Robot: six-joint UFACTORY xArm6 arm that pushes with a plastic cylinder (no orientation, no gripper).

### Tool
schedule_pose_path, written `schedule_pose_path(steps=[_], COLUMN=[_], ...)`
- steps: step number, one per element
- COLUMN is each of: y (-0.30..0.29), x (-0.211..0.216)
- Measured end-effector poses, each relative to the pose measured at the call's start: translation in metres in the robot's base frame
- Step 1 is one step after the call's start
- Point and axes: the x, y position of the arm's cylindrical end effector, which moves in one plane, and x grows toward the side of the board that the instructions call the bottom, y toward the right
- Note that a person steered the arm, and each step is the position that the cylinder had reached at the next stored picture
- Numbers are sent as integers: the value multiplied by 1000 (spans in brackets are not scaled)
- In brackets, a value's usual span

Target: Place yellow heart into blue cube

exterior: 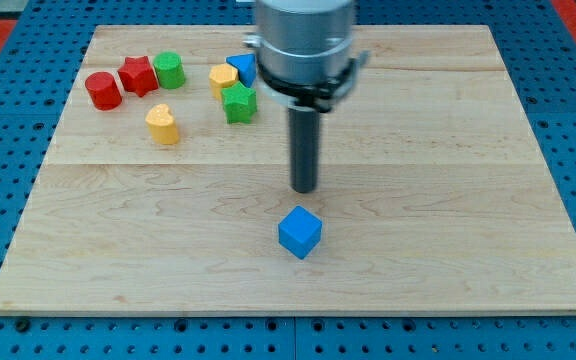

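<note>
The yellow heart (163,125) lies on the wooden board at the upper left. The blue cube (300,232) sits low in the middle of the board. My tip (305,189) stands just above the blue cube in the view, a short gap from it, and far to the right of the yellow heart.
A red cylinder (102,90), a red star (138,75) and a green cylinder (169,70) stand at the view's top left. A yellow block (222,79), a blue block (243,69) and a green star (238,103) cluster beside the arm's body (303,45).
</note>
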Motion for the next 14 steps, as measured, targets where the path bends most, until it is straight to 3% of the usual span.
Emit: schedule_pose_path(steps=[1,2,3,5,6,7,9,11,12,14], y=[22,-38,2,-123,-205,-206,-211,-261,-195,-118], x=[44,37,16,-139,-137,-136,-61,-47,-12,42])
